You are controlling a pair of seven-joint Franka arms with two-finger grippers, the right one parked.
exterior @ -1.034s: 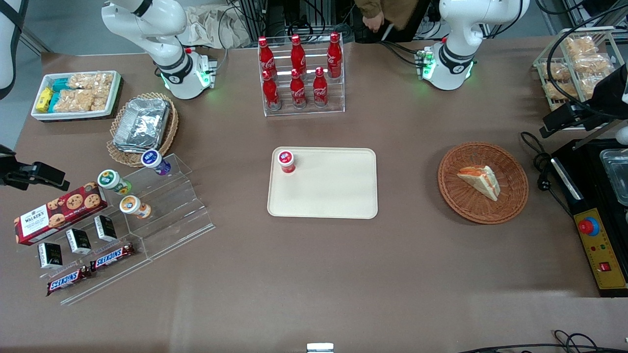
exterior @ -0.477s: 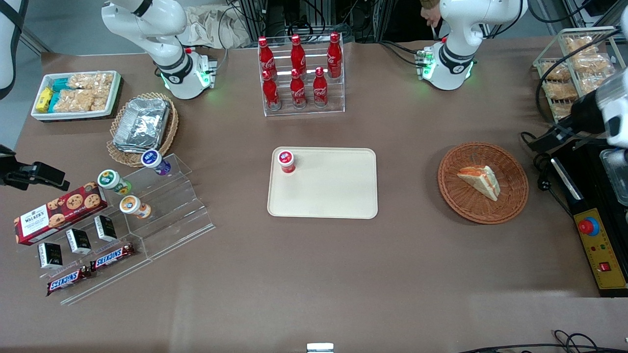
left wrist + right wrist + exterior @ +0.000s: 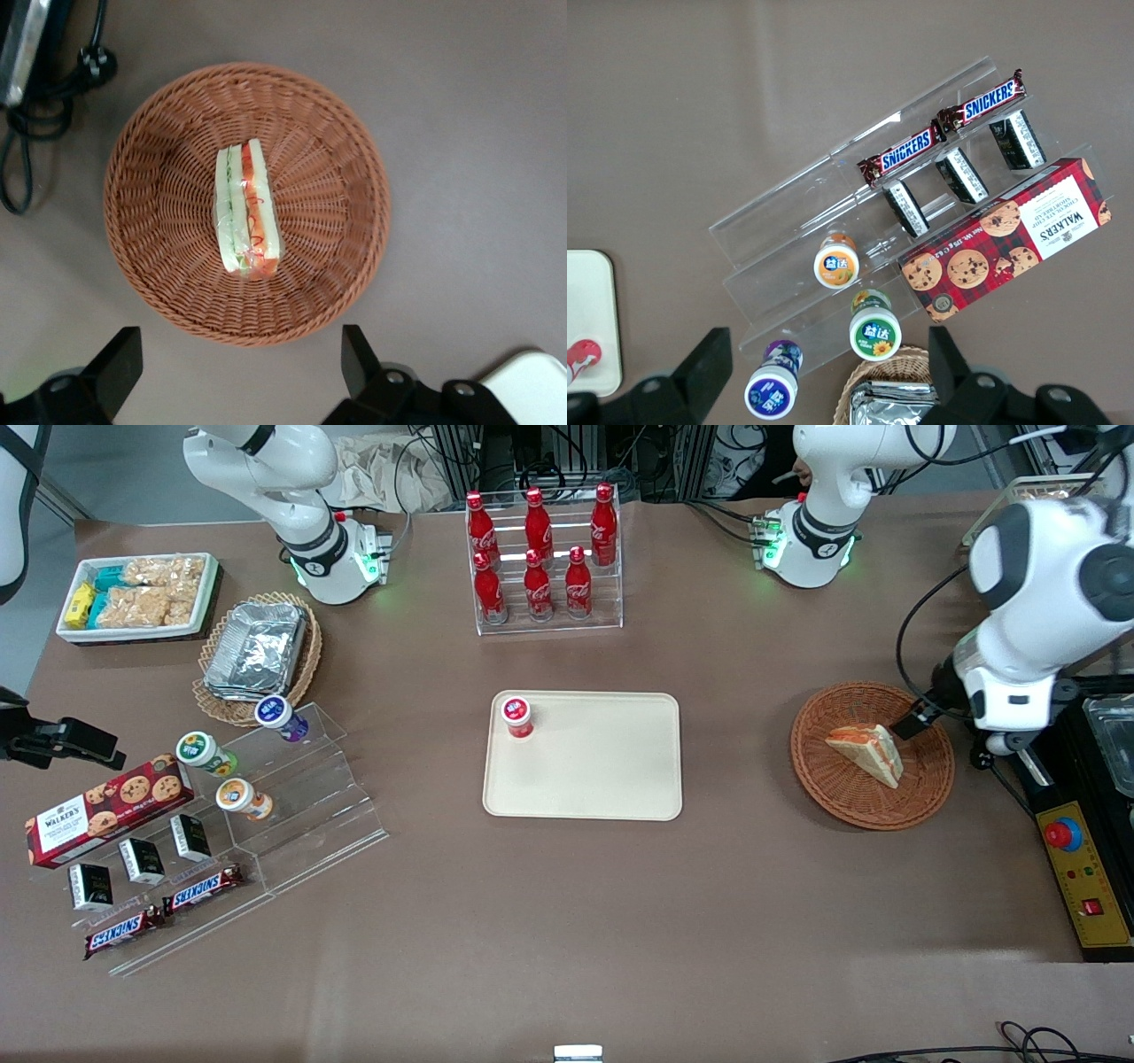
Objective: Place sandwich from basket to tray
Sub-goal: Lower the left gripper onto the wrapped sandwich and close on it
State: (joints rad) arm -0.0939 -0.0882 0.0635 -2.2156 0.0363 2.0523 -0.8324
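Sandwich lying inside the basket, a pale wedge with orange-red and green layers; in the left wrist view resting on its side near the middle of the weave, filling edge up. Basket round, reddish-brown wicker, sitting flat on the brown surface, well apart from the tray and toward the working arm's end. Claw hanging above the basket, released, both fingers spread wide and touching nothing, the sandwich in line with the gap between them. From the front, only one dark fingertip showing over the basket rim just beside the sandwich, under the white wrist.

Tray cream-beige, rectangular, near the surface's middle, carrying one small red-capped bottle upright in a corner. Farther from the front camera than the tray, a clear rack of red cola bottles. Toward the parked arm's end from the tray, a tan basket of foil trays, a white bin of snacks, a clear stepped stand with small cups, a biscuit box and chocolate bars.
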